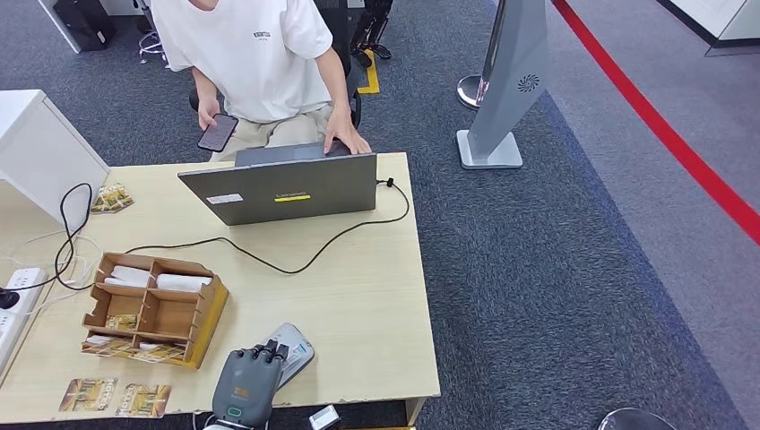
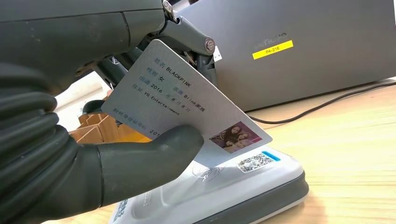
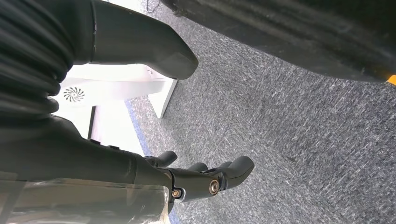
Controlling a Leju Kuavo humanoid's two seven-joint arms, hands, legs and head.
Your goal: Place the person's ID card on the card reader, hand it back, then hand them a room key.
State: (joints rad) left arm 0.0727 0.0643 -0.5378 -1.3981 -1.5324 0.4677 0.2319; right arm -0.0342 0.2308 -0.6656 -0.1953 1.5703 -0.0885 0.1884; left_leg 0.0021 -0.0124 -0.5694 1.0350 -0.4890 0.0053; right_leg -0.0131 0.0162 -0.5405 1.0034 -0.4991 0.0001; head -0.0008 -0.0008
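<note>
My left hand [image 1: 246,381] hovers at the table's front edge over the grey-and-white card reader [image 1: 296,351]. In the left wrist view my left hand [image 2: 116,116] pinches the white ID card [image 2: 187,109] between thumb and fingers, tilted, its lower edge just above the card reader [image 2: 247,186]. The card bears printed text and a small photo. My right hand [image 3: 177,116] hangs over grey carpet with thumb and fingers apart, holding nothing. Room key cards sit in the wooden organizer [image 1: 152,309]. The person [image 1: 260,63] sits behind the laptop, holding a phone.
An open grey laptop [image 1: 282,188] stands at the table's far side with a black cable [image 1: 296,260] trailing across the middle. Two patterned cards [image 1: 116,396] lie at the front left. A power strip [image 1: 13,296] lies at the left edge. A grey kiosk stand [image 1: 506,90] stands on the carpet.
</note>
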